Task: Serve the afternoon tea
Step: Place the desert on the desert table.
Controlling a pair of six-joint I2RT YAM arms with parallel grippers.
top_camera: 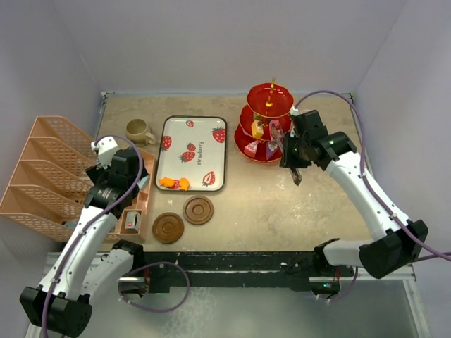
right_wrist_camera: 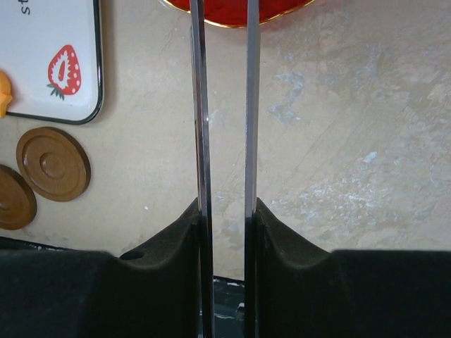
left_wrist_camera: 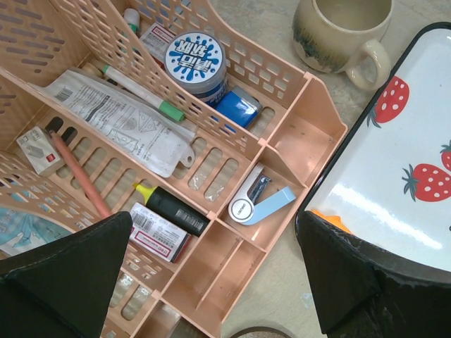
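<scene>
The red three-tier stand (top_camera: 266, 123) with a gold stem stands at the back right, with toy sweets (top_camera: 258, 129) on its tiers. My right gripper (top_camera: 287, 153) hangs just right of it, shut on long metal tweezers (right_wrist_camera: 202, 105) whose blades point at the stand's base (right_wrist_camera: 282, 7). More sweets (top_camera: 174, 183) lie on the strawberry tray (top_camera: 201, 134). An olive mug (top_camera: 139, 131) sits left of the tray. Two brown coasters (top_camera: 198, 210) (top_camera: 168, 227) lie in front of it. My left gripper (left_wrist_camera: 211, 232) stands open and empty over a peach organizer (left_wrist_camera: 282, 141).
The peach desk organizer (top_camera: 49, 176) fills the left side and holds pens, a highlighter, a round tin (left_wrist_camera: 196, 62) and a silver-blue clip tool (left_wrist_camera: 261, 204). Grey walls close in the table on three sides. The coasters (right_wrist_camera: 53, 163) lie left of the tweezers.
</scene>
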